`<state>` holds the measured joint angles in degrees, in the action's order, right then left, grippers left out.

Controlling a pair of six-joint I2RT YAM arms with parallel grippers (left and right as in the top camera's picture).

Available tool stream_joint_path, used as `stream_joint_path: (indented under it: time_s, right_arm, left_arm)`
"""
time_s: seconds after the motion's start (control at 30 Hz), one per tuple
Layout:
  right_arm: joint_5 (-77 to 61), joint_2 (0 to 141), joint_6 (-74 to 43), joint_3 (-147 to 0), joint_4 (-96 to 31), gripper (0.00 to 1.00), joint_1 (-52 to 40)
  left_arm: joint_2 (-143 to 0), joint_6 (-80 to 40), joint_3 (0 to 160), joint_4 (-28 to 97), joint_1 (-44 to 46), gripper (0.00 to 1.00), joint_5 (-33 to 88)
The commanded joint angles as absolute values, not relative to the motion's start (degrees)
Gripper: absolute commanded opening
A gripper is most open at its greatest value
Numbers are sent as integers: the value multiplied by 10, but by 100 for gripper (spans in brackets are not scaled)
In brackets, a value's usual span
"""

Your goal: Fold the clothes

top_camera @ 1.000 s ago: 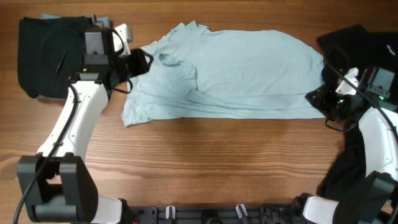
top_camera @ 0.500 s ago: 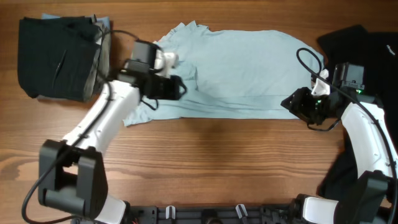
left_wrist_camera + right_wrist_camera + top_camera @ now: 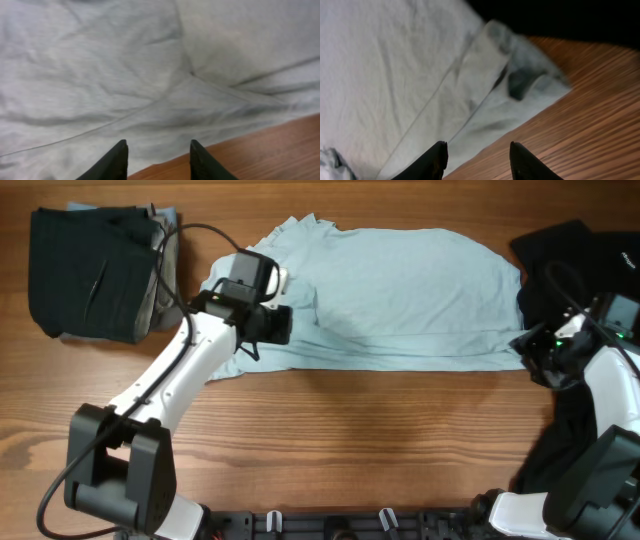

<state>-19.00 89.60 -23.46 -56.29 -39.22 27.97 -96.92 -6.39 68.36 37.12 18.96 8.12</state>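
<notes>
Since earlier my left jaws crossed onto the pale-blue cotton T-shirt (image 3: 400,280); both pairs open, empty; folding looks barely begun.

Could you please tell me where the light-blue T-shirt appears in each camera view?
Overhead: the light-blue T-shirt lies spread across the upper centre.
Left wrist: the T-shirt fills all but the lower right corner.
Right wrist: the T-shirt covers the left, one corner reaching centre right.
Shared landmark: its hem edge against the wooden table.
</notes>
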Motion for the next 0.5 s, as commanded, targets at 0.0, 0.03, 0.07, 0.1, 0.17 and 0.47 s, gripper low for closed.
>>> stream_joint_path:
  time_s: [0.0,0.03,0.07,0.1,0.17,0.47]
  right_arm:
    - [-188,905,-193,-565,-382,45,282]
    - [-181,906,-194,-565,-376,45,282]
    - [-173,908,-196,-565,-367,46,282]
    - [-161,912,-197,-565,-350,47,282]
    - [-148,921,-197,-565,-331,52,282]
    - [-154,982,-196,-565,-275,53,282]
  left_arm:
    - [-977,-82,682,371,164,42,63]
    - [-979,-82,682,370,159,43,63]
    - [-983,-82,682,371,155,43,63]
    - [-991,-82,682,371,149,43,63]
    - [-1003,-82,682,371,145,45,63]
    - [-1073,-82,682,371,140,45,66]
